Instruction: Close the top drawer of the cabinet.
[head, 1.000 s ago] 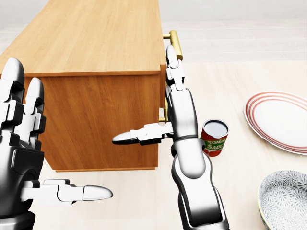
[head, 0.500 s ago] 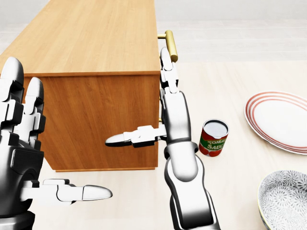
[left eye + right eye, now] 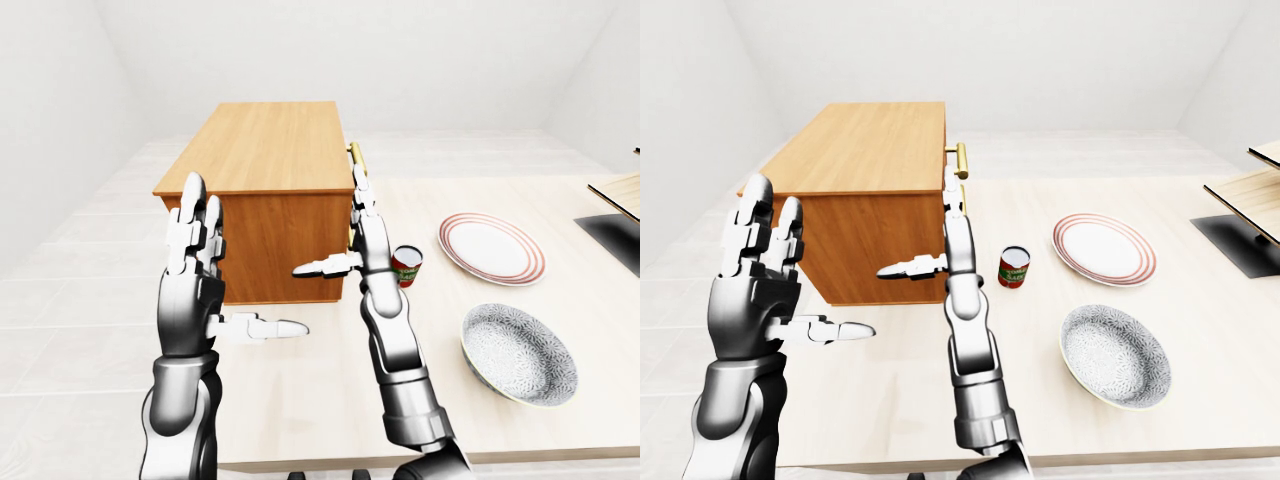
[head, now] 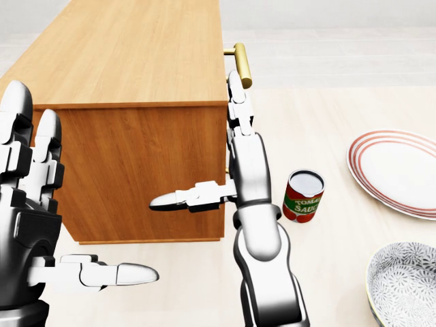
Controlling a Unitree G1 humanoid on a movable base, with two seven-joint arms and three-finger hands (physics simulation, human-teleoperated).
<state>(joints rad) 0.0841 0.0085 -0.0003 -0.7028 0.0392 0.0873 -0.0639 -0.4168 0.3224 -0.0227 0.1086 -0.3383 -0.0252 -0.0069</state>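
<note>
Along the right side of the light wooden cabinet (image 4: 129, 102), the silver right hand (image 4: 235, 146) lies flat and released against the top drawer, fingertips near its upright brass handle (image 4: 242, 65). Silver left hand (image 4: 34, 197), also released, is farther off.

Right hand (image 4: 238, 146): raised upright, fingers (image 4: 236, 95) straight and pointing toward the top of the head view, thumb (image 4: 184, 199) stuck out sideways to the view's left. Open, gripping nothing. Right forearm (image 4: 269, 286) rises from the bottom edge.

Left hand (image 4: 30, 204): at the head view's left edge, also upright and spread open, thumb (image 4: 102, 274) pointing to the view's right. Holds nothing.
</note>
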